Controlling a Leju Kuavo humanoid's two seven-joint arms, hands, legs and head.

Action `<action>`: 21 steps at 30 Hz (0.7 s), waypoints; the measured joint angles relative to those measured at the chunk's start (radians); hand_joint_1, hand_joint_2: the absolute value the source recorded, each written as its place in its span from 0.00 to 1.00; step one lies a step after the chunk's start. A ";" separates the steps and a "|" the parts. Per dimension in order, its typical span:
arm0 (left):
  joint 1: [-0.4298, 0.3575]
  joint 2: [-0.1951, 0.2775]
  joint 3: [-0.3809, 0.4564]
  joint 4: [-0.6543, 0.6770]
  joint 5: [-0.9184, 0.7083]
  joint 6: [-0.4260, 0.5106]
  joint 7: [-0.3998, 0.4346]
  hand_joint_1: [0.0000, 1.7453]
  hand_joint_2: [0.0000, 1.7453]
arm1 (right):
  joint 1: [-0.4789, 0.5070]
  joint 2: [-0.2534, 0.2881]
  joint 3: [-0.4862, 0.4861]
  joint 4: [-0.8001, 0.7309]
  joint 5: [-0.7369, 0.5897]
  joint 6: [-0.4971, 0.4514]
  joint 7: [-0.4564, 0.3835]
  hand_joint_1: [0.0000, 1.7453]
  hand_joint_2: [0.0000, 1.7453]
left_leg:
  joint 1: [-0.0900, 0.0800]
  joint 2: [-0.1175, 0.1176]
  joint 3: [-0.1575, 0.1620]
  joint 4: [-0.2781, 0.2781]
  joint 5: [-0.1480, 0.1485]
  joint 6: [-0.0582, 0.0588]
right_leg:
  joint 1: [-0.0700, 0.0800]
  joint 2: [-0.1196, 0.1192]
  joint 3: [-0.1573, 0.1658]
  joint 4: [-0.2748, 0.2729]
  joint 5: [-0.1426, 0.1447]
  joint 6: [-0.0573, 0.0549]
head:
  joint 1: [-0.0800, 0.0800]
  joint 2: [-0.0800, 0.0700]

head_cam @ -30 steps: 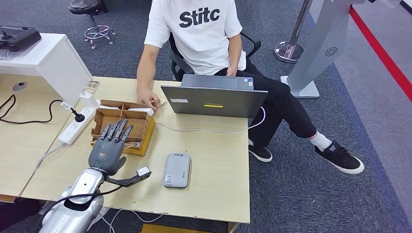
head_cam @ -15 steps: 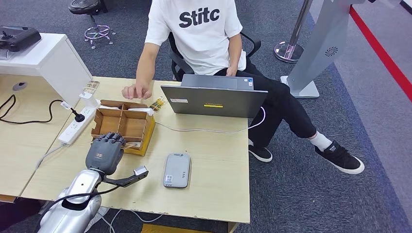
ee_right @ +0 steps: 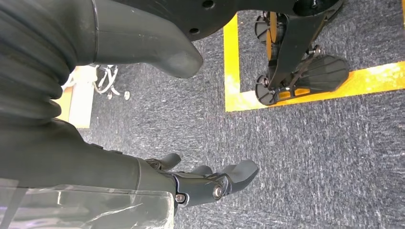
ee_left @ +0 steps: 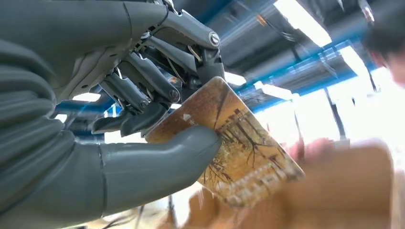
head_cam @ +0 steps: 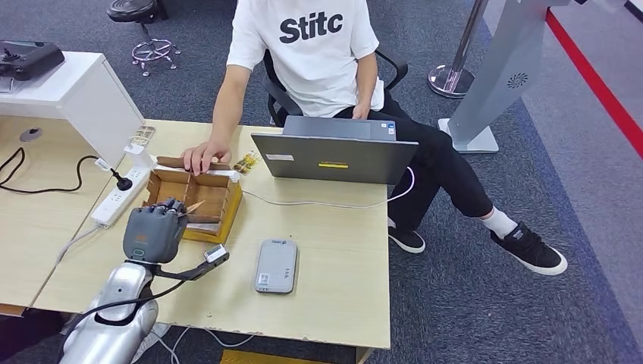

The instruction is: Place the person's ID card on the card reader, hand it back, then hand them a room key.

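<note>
left hand (head_cam: pixel 154 231) now around card (ee_left: pixel 234 143)

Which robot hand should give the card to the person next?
The left hand: it already pinches the card above the cardboard box, near the person's hand. The right hand hangs down over the carpet.

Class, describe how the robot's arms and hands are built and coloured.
The left arm is silver with a black cable along it. The left hand is dark grey, with a thick grey thumb and darker fingers. The right hand has a grey ribbed cover.
</note>
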 joint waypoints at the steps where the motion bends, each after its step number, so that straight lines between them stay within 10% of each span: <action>1: 0.007 -0.014 0.021 -0.035 0.018 0.013 -0.029 1.00 1.00 | 0.000 0.001 -0.003 0.000 0.002 -0.002 0.000 0.00 1.00 | 0.000 0.000 0.000 0.000 0.000 0.000 | 0.000 0.000 0.000 0.000 0.000 0.000 | 0.000 0.000; 9: 0.030 -0.112 0.170 -0.216 0.077 0.022 -0.150 1.00 1.00 | 0.001 0.006 -0.015 0.000 0.010 -0.007 0.000 0.00 1.00 | 0.000 0.000 0.000 0.000 0.000 0.000 | 0.000 0.000 0.000 0.000 0.000 0.000 | 0.000 0.000; 21: 0.034 -0.141 0.208 -0.251 0.075 0.022 -0.152 1.00 1.00 | 0.001 0.007 -0.015 0.000 0.014 -0.004 0.000 0.00 1.00 | 0.000 0.000 0.000 0.000 0.000 0.000 | 0.000 0.000 0.000 0.000 0.000 0.000 | 0.000 0.000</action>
